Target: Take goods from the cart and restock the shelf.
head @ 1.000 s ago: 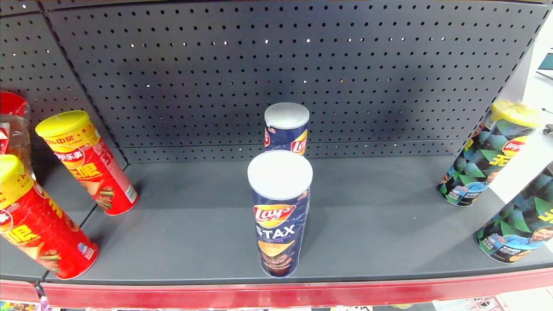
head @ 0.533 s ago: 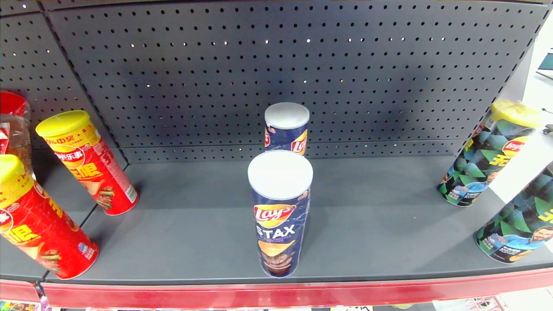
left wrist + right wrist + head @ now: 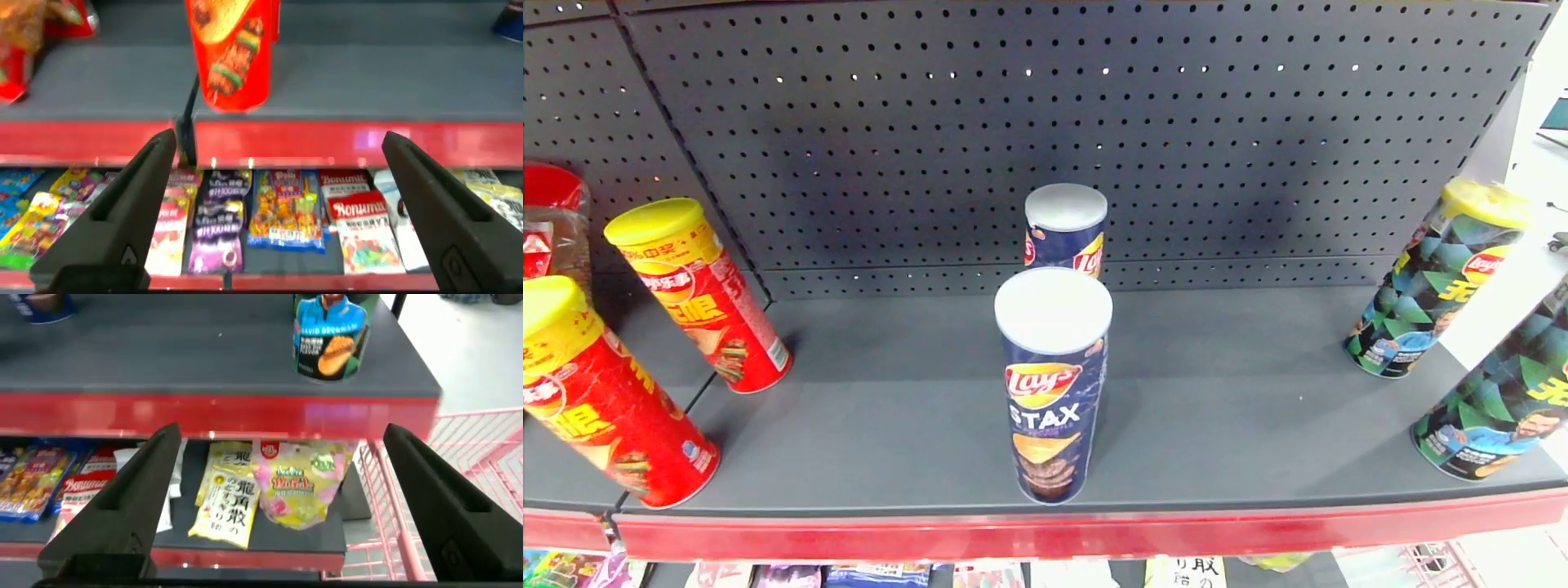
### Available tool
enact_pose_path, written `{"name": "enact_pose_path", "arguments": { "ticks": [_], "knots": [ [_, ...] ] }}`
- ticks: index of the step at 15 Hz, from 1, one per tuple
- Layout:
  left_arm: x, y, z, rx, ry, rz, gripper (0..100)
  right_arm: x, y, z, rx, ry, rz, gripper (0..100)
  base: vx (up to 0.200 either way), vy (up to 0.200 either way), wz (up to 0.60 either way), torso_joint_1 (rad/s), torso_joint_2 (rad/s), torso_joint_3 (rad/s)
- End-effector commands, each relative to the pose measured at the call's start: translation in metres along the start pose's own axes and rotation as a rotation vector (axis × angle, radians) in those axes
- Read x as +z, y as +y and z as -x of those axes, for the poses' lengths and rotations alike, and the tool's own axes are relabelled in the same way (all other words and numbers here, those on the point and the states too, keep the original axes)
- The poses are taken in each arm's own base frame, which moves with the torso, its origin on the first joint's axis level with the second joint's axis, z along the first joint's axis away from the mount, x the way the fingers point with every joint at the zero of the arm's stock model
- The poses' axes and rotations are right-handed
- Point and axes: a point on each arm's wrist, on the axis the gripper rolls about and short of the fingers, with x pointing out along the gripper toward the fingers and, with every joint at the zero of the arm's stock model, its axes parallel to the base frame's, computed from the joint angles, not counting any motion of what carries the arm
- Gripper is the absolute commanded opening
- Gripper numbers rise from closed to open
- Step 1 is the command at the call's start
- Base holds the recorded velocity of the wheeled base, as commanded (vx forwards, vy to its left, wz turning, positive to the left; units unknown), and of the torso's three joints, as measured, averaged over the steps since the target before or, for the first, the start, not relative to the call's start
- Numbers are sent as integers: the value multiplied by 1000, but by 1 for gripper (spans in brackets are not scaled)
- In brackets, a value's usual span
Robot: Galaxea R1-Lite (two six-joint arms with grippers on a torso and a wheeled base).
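Two dark blue chip cans stand in a row mid-shelf, one at the front (image 3: 1052, 384) and one behind it (image 3: 1065, 229) by the pegboard. The grey shelf (image 3: 1241, 408) has a red front strip (image 3: 1045, 535). My left gripper (image 3: 279, 139) hangs open and holds nothing, in front of the red strip below a red can (image 3: 233, 49). My right gripper (image 3: 282, 429) is also open and holds nothing, in front of the strip near a green can (image 3: 331, 335). A pink wire cart (image 3: 458, 498) stands beside the shelf's right end.
Red cans with yellow lids (image 3: 698, 294) (image 3: 600, 392) lean at the shelf's left. Green-patterned cans (image 3: 1437, 278) (image 3: 1494, 400) stand at its right. Free shelf room lies on both sides of the blue cans. A lower shelf holds snack bags (image 3: 282, 212) (image 3: 270, 490).
The whole head picture has shifted: the shelf sits slightly higher in it and the lower shelf's goods now show, so the camera moved. The cans have not moved on the shelf.
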Motion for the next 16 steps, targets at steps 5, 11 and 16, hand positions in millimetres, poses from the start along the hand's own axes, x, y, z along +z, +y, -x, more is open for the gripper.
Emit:
{"name": "enact_pose_path", "arguments": {
  "ticks": [5, 11, 16],
  "knots": [
    [0, 0, 0, -1, 1, 1, 100, 0, 0, 0, 3, -2, 2, 100, -40, 0, 0, 1, 0, 2],
    [0, 0, 0, -1, 1, 1, 100, 0, 0, 0, 1, -2, -2, 100, 0, 0, 0, 0, 0, 0],
    [0, 0, 0, -1, 1, 1, 100, 0, 0, 0, 3, -2, -2, 100, 0, 0, 0, 0, 0, 0]
  ]
}}
